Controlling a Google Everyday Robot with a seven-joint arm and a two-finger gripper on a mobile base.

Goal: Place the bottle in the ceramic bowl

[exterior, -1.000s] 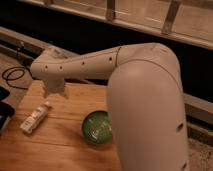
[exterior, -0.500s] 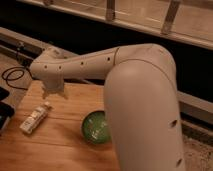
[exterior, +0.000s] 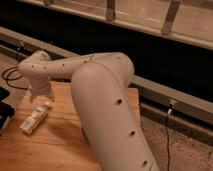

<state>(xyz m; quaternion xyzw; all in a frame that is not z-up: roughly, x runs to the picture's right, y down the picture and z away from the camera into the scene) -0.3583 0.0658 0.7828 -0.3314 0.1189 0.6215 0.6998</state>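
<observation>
Gripper point(exterior: 40, 95), jaws spread and empty, hovers at the frame's left just above the bottle point(exterior: 35, 118), which lies flat on the wooden surface point(exterior: 55, 145), apparently aligned for a grasp.

The arm point(exterior: 102, 85) is smooth off-white plastic, built of thick rounded shells that narrow toward the jaws. Small dark round holes point(exterior: 118, 101) dot the links in rows. Just above the jaws sits a bulbous wrist housing point(exterior: 34, 67). The pale gripper point(exterior: 41, 94) hangs beneath it at the view's left, fingers apart.
</observation>
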